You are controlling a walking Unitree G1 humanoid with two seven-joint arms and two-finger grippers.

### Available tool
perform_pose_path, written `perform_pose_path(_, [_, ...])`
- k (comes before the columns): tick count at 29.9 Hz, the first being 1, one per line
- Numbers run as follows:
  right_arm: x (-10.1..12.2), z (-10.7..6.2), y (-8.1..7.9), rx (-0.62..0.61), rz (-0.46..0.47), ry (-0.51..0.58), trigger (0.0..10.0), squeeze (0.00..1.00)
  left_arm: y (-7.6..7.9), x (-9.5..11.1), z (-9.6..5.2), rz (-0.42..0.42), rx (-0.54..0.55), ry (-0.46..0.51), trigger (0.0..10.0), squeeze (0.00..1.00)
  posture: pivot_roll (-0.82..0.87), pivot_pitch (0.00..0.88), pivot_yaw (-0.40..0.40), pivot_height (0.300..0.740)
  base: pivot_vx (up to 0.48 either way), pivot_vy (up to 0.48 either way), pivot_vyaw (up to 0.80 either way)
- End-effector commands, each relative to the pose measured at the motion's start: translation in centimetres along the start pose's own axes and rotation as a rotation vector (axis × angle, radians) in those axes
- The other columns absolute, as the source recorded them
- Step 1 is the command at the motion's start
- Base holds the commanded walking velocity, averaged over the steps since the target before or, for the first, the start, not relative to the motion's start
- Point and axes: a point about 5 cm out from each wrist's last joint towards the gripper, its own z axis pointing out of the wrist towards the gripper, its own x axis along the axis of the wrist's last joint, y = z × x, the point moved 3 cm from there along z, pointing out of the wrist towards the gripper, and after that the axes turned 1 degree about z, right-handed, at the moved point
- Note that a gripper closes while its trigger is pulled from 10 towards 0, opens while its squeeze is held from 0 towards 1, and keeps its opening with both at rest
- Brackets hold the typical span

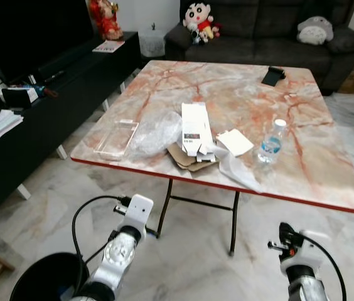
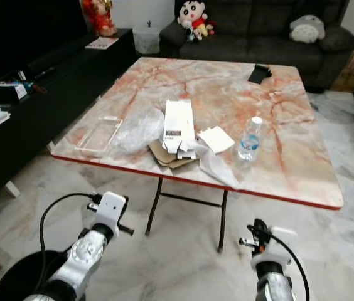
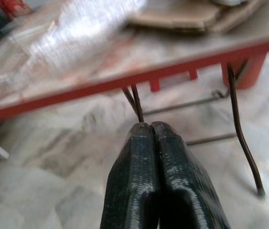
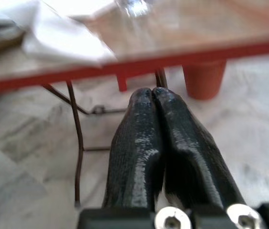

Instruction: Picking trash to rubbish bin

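Grippers first: the left gripper (image 3: 151, 125) has its two black fingers pressed flat together with nothing between them, held at about table-top height in front of the table's near edge. Same story for the right gripper (image 4: 152, 90), fingers together and empty, pointing at the red rim and the thin dark folding legs (image 1: 164, 204) under it. Down by the left arm there's a round black rubbish bin (image 1: 45, 279) on the floor, dark inside.

Next up is the table (image 1: 327, 169), a square folding one with a glossy pink-and-white marble-look top and a red edge. The trash is all bunched along its near edge. Toward the near left corner lies a flat clear plastic tray (image 1: 115, 138), and touching it a crumpled see-through plastic bag (image 1: 155, 133). Just beside that, flattened brown cardboard (image 1: 186, 160) stops just short of the edge, with a long white carton (image 1: 197, 128) lying on top. A white card (image 1: 235, 142) sits next to it, and thin clear wrap (image 1: 236, 170) drapes over the edge. A clear plastic water bottle (image 1: 271, 142) with a white cap stands upright near the card.

Farther back, near the far right corner of the table, is a small black object (image 1: 272, 76), can't tell what. Along the left runs a long black TV cabinet (image 1: 45, 106) with papers and bits on top. Behind everything is a dark grey sofa (image 1: 258, 31) with a cartoon boy plush (image 1: 199, 19) and a grey round plush (image 1: 315, 28).
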Motion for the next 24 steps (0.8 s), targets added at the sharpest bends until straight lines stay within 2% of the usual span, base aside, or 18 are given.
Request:
perform_pose_path(1, [1.2, 0.1, -0.7, 0.011, 0.001, 0.041, 10.0, 0.00, -0.2, 0.8, -0.1, -0.033, 0.034, 0.042, 10.0, 0.00, 0.03, 0.044, 0.029, 0.740, 0.000, 0.000, 0.00])
perform_pose_path(11, [4.1, 1.0, -2.9, 0.064, 0.012, 0.109, 10.0, 0.00, 0.2, 2.7, 0.5, -0.081, 0.054, 0.099, 10.0, 0.00, 0.03, 0.015, 0.026, 0.740, 0.000, 0.000, 0.00])
perform_pose_path(18, [5.0, 1.4, -3.3, 0.063, 0.016, 0.114, 10.0, 0.00, -0.5, 3.0, 1.0, -0.100, 0.103, 0.084, 10.0, 0.00, 0.03, 0.014, 0.018, 0.740, 0.000, 0.000, 0.00])
perform_pose_path(19, [5.2, 1.5, -3.8, 0.076, 0.007, 0.116, 10.0, 1.00, -0.4, 3.0, 1.0, -0.096, 0.096, 0.082, 10.0, 1.00, 0.04, 0.021, 0.014, 0.740, 0.000, 0.000, 0.00])
perform_pose_path(20, [5.6, 1.8, -4.5, 0.100, -0.007, 0.123, 10.0, 1.00, -0.3, 3.0, 1.1, -0.090, 0.088, 0.079, 10.0, 1.00, 0.04, 0.029, 0.012, 0.740, 0.000, 0.000, 0.00])
perform_pose_path(24, [5.4, 2.0, -4.9, 0.108, -0.015, 0.114, 10.0, 1.00, -0.1, 3.1, 1.1, -0.110, 0.085, 0.080, 10.0, 1.00, 0.04, 0.029, 0.012, 0.740, 0.000, 0.000, 0.00])
